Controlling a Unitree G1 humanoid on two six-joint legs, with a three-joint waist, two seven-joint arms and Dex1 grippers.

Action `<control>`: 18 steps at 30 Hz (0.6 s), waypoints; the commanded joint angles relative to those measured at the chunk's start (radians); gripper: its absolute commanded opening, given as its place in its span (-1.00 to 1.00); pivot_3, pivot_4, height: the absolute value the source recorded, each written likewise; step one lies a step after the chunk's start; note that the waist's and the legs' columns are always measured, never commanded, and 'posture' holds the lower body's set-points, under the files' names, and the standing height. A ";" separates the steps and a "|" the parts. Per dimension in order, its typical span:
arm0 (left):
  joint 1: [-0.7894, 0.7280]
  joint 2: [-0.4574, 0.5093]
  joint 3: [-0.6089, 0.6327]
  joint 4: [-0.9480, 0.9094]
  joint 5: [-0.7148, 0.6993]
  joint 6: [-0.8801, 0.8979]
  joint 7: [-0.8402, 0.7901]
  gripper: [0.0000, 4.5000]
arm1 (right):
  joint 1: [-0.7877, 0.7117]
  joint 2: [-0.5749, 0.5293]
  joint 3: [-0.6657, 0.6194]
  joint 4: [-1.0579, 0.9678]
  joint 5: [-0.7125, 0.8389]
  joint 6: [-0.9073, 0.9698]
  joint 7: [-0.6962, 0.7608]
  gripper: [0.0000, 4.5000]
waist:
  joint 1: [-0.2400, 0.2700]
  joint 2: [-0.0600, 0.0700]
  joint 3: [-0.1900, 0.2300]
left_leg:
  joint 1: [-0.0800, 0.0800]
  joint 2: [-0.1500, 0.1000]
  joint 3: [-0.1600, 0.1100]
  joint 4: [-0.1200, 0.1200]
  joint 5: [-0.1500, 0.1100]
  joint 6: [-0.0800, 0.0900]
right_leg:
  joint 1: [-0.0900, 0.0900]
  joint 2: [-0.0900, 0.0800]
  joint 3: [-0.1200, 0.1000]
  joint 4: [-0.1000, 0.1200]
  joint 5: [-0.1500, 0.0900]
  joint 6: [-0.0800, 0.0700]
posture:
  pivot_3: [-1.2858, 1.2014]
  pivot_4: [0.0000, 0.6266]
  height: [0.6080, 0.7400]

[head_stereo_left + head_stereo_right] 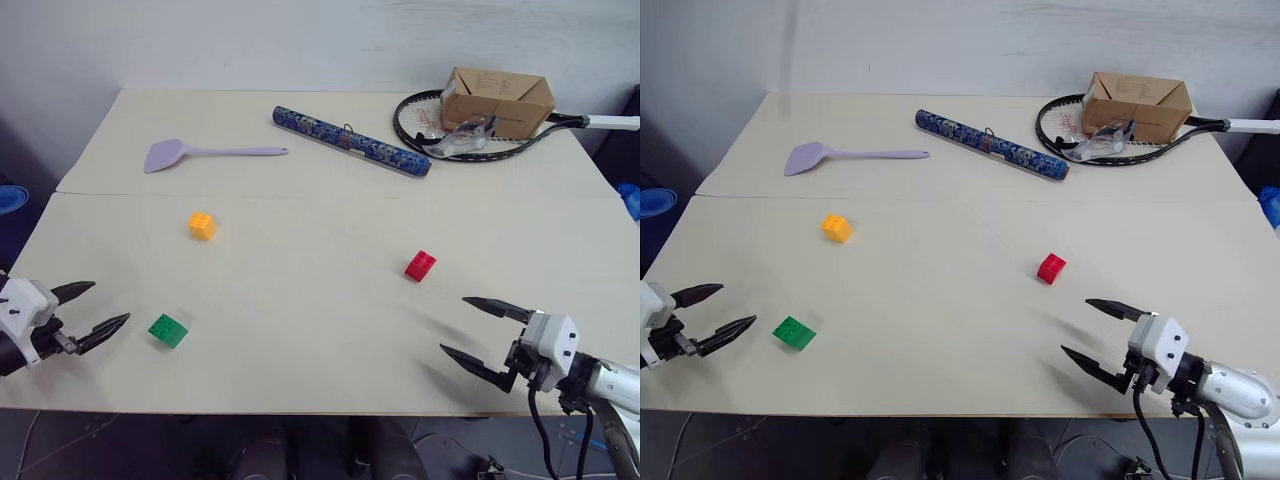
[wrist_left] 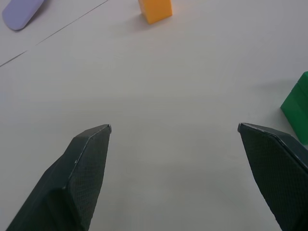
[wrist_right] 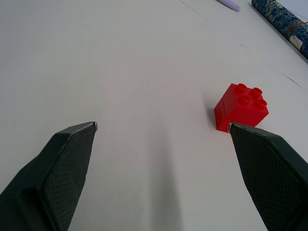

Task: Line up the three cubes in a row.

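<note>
We read no legible writing on the box (image 1: 497,100); the beige table (image 1: 300,330) meets a white wall; left gripper (image 1: 98,310) and right gripper (image 1: 468,327) gape wide, empty.

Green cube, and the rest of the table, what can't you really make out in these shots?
- Green cube: cut off by the left wrist view's edge.
- Orange-yellow cube: top cut off, same view.
- Racket: head partly covered by the cardboard box.
- Printing on the box: too small to read.
</note>
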 commanded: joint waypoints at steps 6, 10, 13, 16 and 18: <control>-0.032 0.037 0.034 -0.117 -0.146 0.212 -0.052 0.97 | 0.019 0.024 -0.063 -0.038 0.087 0.012 -0.016 1.00 | 0.003 0.000 0.000 | 0.000 0.000 0.000 0.000 0.000 0.000 | 0.000 0.000 0.000 0.001 0.000 0.000 | 0.03 -0.52 1.00; -0.084 0.054 -0.024 -0.247 -0.209 0.316 -0.121 0.97 | 0.087 0.016 -0.155 0.004 0.088 -0.010 -0.016 1.00 | 0.006 0.000 0.000 | 0.000 0.000 -0.001 0.000 0.000 0.000 | 0.000 0.000 -0.001 0.002 0.000 0.000 | 0.03 -0.52 1.00; -0.128 0.038 -0.092 -0.335 -0.202 0.318 -0.151 0.97 | 0.132 0.023 -0.232 0.066 0.080 -0.016 -0.037 1.00 | 0.009 0.000 0.000 | 0.000 -0.001 -0.001 0.000 0.000 0.000 | 0.002 0.000 -0.001 0.001 0.000 0.000 | 0.03 -0.52 1.00; -0.175 0.022 -0.141 -0.379 -0.200 0.315 -0.163 0.97 | 0.162 0.016 -0.255 0.096 0.081 -0.004 -0.026 1.00 | 0.000 0.000 0.000 | 0.000 -0.001 0.000 0.000 0.000 0.000 | 0.001 0.000 0.000 0.001 0.000 0.000 | 0.03 -0.52 1.00; -0.216 0.007 -0.169 -0.396 -0.207 0.324 -0.160 0.97 | 0.165 0.005 -0.244 0.100 0.078 -0.001 -0.003 1.00 | -0.004 0.000 0.000 | 0.001 0.000 0.001 0.000 0.000 -0.001 | 0.001 0.002 0.001 0.001 0.000 0.000 | 0.03 -0.52 1.00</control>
